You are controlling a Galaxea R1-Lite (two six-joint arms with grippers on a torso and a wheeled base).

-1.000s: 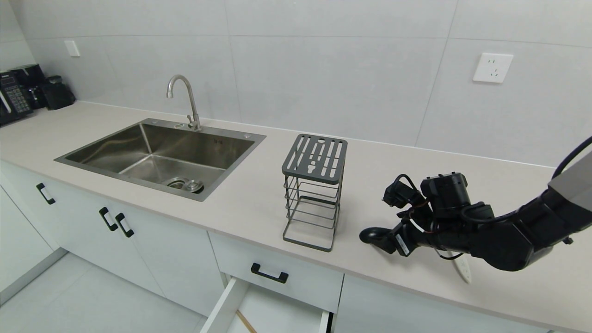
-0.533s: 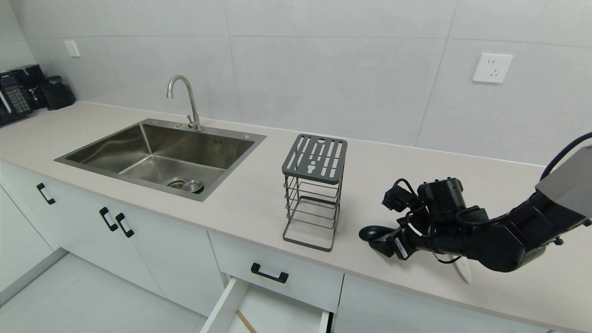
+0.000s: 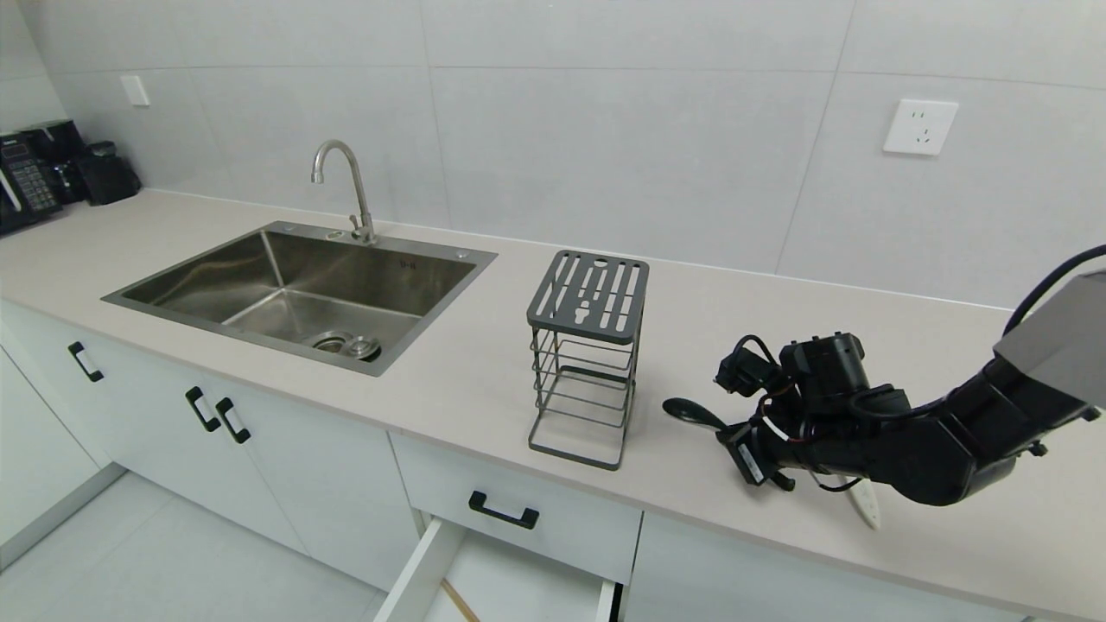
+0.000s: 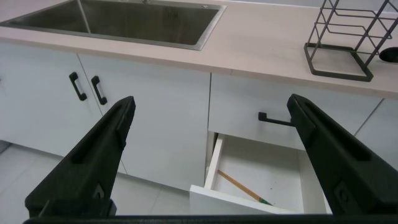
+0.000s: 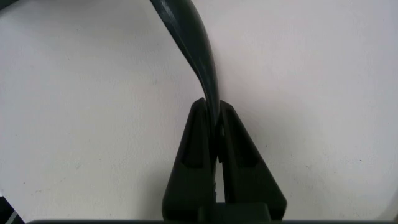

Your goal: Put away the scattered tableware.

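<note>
Black spoon (image 3: 691,413) pinched by the thin neck near its round end in the right jaws, pressed tight on it. Round end of the spoon pointing toward the wire rack (image 3: 587,363), near the rack's foot but apart from it. Low over the pale bench (image 3: 484,380); cannot tell whether touching it. From the right wrist, same spoon (image 5: 189,37) curving away from the two black fingers (image 5: 242,162) squeezing it, pale bench behind.

Right arm (image 3: 916,441) stretched low across the bench from the right side. Under it, on the bench, a white pointed thing (image 3: 867,510) poking out toward the front edge; too hidden to name.

Grey rack standing upright on the bench, between the spoon and the steel sink (image 3: 302,294), with a flat top full of slots. Bent tap (image 3: 341,186) behind the sink.

Nothing between the left jaws, spread wide, held higher than the bench top, facing the white cupboards. Two black fingers (image 4: 93,162) big and close to that wrist's camera. Beyond them, a drawer (image 4: 261,180) pulled open under the rack, with a thin wooden stick (image 4: 242,185) lying inside. Same drawer (image 3: 501,587) seen from the head.

White wall socket (image 3: 921,126) on the tiles above the right arm. Black machines (image 3: 52,168) far off at the left end of the bench.
</note>
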